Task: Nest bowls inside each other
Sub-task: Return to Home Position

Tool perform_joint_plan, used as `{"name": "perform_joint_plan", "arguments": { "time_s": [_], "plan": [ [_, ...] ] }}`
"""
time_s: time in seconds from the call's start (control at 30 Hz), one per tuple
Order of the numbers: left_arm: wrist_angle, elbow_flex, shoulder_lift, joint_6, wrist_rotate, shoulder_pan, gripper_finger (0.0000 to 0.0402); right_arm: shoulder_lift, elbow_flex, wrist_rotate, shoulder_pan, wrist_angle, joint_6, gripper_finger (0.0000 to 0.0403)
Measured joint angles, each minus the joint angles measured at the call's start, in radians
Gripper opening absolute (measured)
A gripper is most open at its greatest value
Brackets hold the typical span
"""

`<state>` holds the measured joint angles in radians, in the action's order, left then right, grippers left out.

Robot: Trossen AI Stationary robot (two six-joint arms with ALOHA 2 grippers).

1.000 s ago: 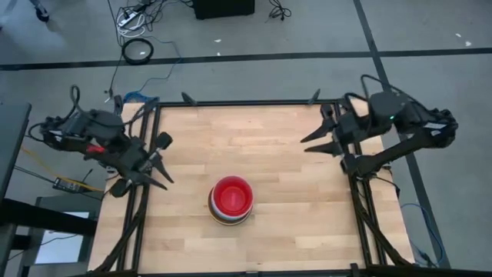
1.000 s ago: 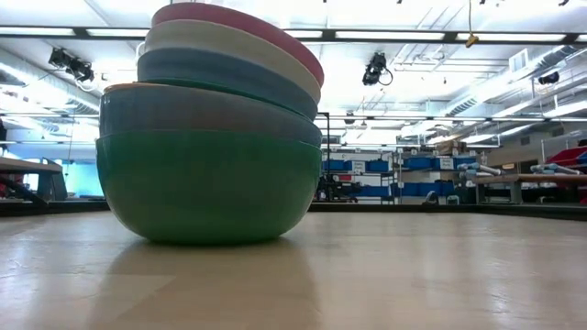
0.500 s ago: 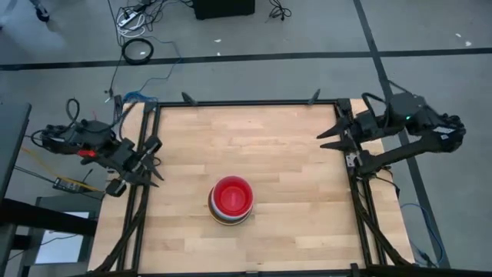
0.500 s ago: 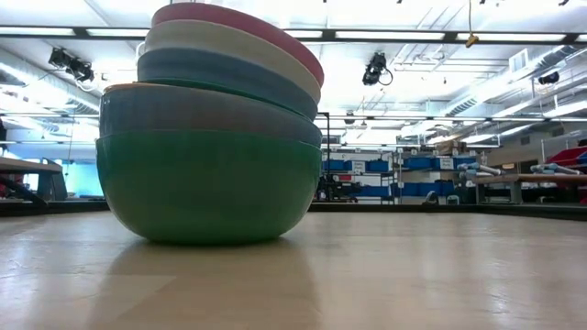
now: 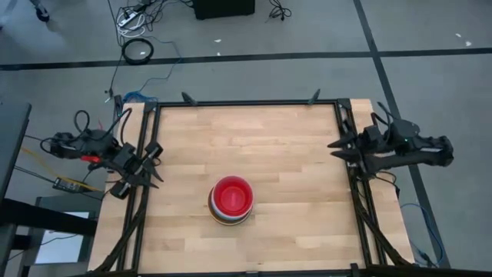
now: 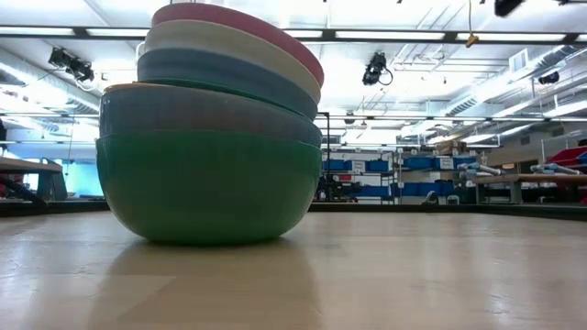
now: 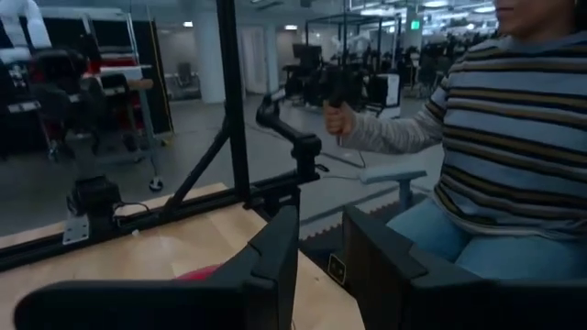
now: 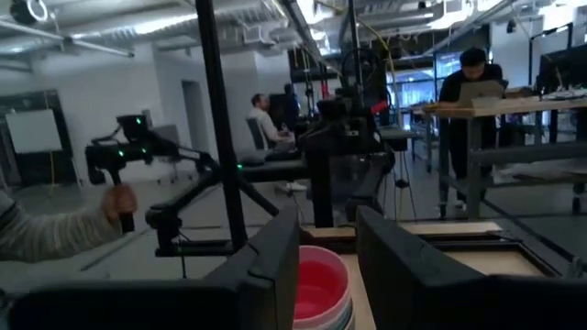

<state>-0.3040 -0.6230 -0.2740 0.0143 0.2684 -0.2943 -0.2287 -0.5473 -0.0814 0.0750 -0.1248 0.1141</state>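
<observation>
The bowls stand nested in one stack near the table's middle, toward the near edge, the bottom bowl's base resting on the wood. From above a red bowl shows on top. The low view shows the stack from the side: green at the bottom, then blue, teal, white and pink rims. My left gripper is at the table's left edge and is open, with nothing between its fingers. At the right edge my right gripper is open too, looking across at the stack.
A black frame rail runs round the table, with posts at its sides. A person in a striped top sits beyond the table holding a handle; a sleeve and hand show in the right wrist view. Bare wood lies between the grippers.
Both arms have drawn back and sunk: my left gripper toward the table's left edge, my right gripper toward the right edge, each tipping from a downward slant to about level. The stack of bowls has kept still.
</observation>
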Motion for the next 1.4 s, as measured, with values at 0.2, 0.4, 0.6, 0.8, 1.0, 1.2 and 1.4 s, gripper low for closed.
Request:
{"name": "perform_joint_plan", "arguments": {
  "time_s": [0.2, 0.4, 0.6, 0.8, 1.0, 1.2, 1.4],
  "plan": [
    [0.017, 0.096, 0.093, 0.000, 0.002, 0.000, 0.0097, 0.146, 0.114, 0.000, 0.000, -0.008, 0.014, 0.0100],
    [0.035, 0.185, 0.165, 0.000, -0.006, 0.000, 0.0097, 0.210, 0.198, -0.002, 0.000, -0.010, 0.016, 0.0100],
    [0.071, 0.262, 0.200, 0.006, -0.006, 0.000, 0.0097, 0.216, 0.258, -0.002, 0.000, -0.002, 0.016, 0.0100],
    [0.155, 0.351, 0.204, 0.041, -0.016, 0.000, 0.0097, 0.216, 0.331, -0.002, 0.000, 0.065, 0.014, 0.0100],
    [0.261, 0.435, 0.204, 0.098, -0.084, 0.000, 0.0097, 0.216, 0.393, -0.001, 0.000, 0.134, 0.010, 0.0100],
    [0.234, 0.445, 0.204, 0.166, -0.110, 0.000, 0.0097, 0.216, 0.405, 0.009, 0.000, 0.139, -0.018, 0.0100],
    [0.204, 0.446, 0.204, 0.184, -0.107, 0.000, 0.0097, 0.216, 0.405, 0.051, 0.000, 0.124, -0.046, 0.0100]
  ]
}}
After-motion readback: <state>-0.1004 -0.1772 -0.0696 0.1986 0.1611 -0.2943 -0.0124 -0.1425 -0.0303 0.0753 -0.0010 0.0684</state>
